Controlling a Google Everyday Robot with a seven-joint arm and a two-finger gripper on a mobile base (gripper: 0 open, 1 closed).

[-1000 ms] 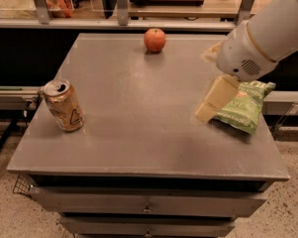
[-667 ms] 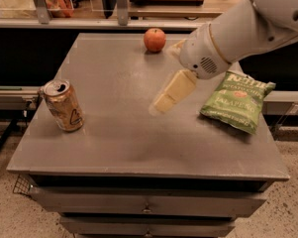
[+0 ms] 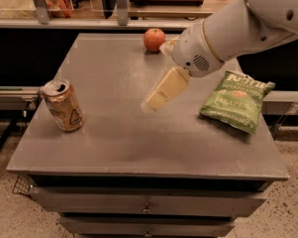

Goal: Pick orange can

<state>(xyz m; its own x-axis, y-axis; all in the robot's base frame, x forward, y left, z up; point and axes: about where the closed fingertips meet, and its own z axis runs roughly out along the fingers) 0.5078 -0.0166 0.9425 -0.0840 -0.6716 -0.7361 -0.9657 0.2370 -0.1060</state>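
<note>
The orange can (image 3: pixel 62 106) stands upright near the left edge of the grey table (image 3: pixel 119 148). It is orange-tan with a silver top, a pull-tab and a dark triangular mark on its side. My gripper (image 3: pixel 157 94) hangs over the middle of the table on the white arm (image 3: pixel 237 29) that comes in from the upper right. It points down and to the left, well to the right of the can, apart from it and holding nothing.
A red-orange apple (image 3: pixel 154 39) sits at the table's back edge, just behind the arm's wrist. A green chip bag (image 3: pixel 236 101) lies at the right. Drawers (image 3: pixel 146 207) run below the table front. Shelving stands behind.
The arm and gripper have swung left from over the chip bag to the middle of the table, uncovering the bag. The can, apple and bag have not moved.
</note>
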